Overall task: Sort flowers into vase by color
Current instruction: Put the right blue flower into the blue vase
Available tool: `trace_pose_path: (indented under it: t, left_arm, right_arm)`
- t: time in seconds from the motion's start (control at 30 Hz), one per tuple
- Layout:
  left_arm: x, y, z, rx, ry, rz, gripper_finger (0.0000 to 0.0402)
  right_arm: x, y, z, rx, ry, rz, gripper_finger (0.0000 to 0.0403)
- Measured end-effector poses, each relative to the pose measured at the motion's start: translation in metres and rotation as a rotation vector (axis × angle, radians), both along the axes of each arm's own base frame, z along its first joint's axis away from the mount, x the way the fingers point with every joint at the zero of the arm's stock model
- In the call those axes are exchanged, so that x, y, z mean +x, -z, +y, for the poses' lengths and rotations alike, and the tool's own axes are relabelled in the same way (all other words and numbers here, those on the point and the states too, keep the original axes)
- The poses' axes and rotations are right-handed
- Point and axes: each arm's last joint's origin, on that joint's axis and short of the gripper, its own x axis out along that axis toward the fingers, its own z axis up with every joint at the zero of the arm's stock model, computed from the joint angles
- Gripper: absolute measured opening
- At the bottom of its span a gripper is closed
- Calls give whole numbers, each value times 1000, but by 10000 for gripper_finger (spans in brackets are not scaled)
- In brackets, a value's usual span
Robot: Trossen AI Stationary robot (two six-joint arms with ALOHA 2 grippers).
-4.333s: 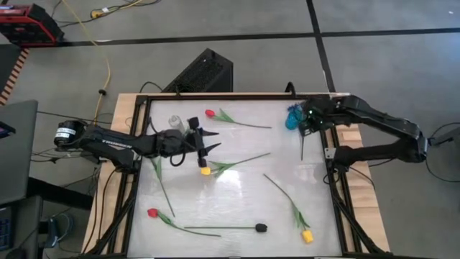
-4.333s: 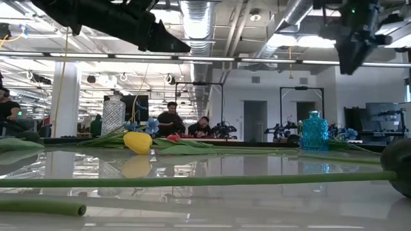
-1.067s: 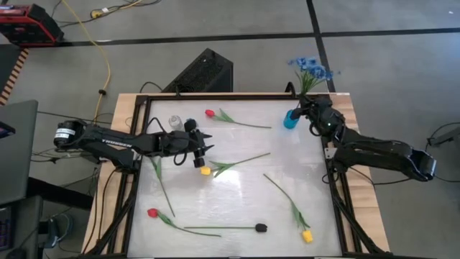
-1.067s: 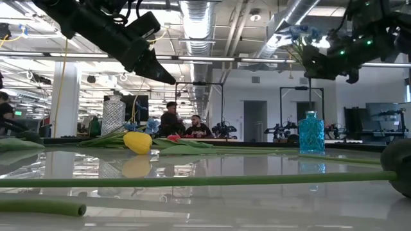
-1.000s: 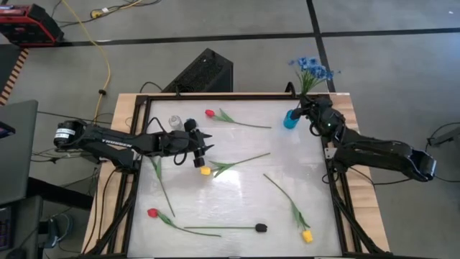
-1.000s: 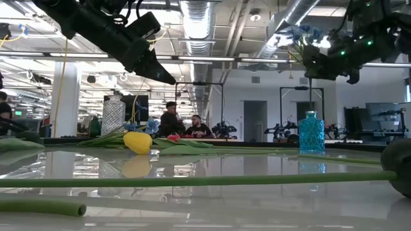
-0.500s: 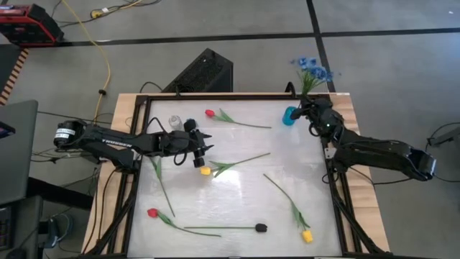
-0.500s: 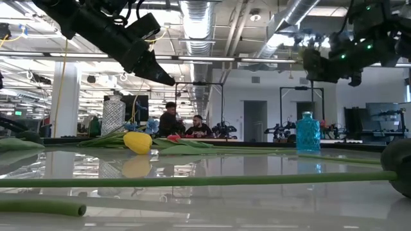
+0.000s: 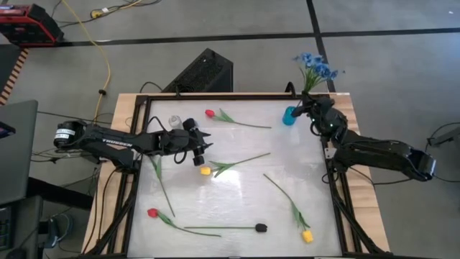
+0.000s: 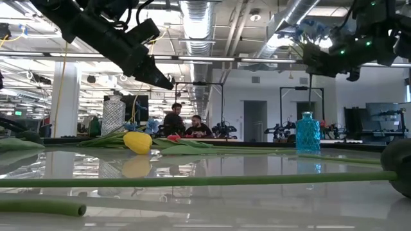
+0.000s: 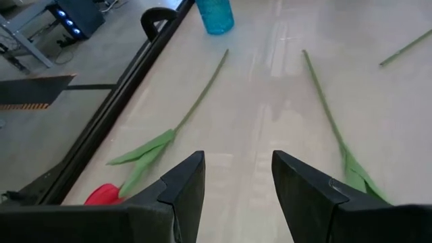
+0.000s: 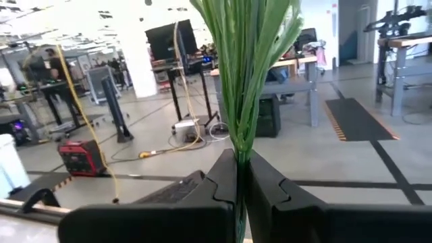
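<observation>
Pinched tight on the green stems of the blue flower sprig point(image 9: 314, 70), the right gripper point(image 9: 311, 108) hovers just beside and above the blue vase point(image 9: 290, 116) at the far right corner of the table point(image 9: 237, 208); the blossoms hang out past the table's far edge. In the right wrist view the stems point(image 12: 253, 74) rise from between the 2 closed fingers point(image 12: 223, 182).

Spread apart with nothing between them, the left gripper's point(image 9: 203, 149) fingers point(image 11: 182, 185) hang in the air over the table, left of the blue vase and just above the nearest yellow tulip point(image 9: 205, 170). A clear glass vase point(image 9: 175, 122) stands just behind that arm.

On the table lie 2 red tulips, one point(image 9: 210, 113) left of the blue vase near the far edge, the other point(image 9: 152, 213) at the near left, diagonally far from the vase. A second yellow tulip point(image 9: 307, 235) lies at the near right, and a black-headed flower point(image 9: 261, 227) lies left of it. A green stem point(image 9: 162, 183) with leaves lies below the left arm; its head cannot be made out.

In the low view, 2 people point(image 10: 184, 124) sit in the room behind the table.
</observation>
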Motion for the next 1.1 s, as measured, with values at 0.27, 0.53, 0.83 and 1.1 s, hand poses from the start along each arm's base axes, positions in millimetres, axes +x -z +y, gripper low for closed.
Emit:
trace_pose_path:
  t: [0.27,0.53,0.83,1.1]
  left_arm:
    - [0,0,0,0,0,-2,163]
    - [0,0,0,3,2,-3,163]
    - [0,0,0,7,4,0,163]
    - [0,0,0,12,7,3,163]
  right_arm:
    - [4,7,-5,24,11,35,36]
    - [14,16,-13,34,18,51,36]
    - [21,18,-15,26,2,22,36]
    - [16,9,-13,-30,36,25,36]
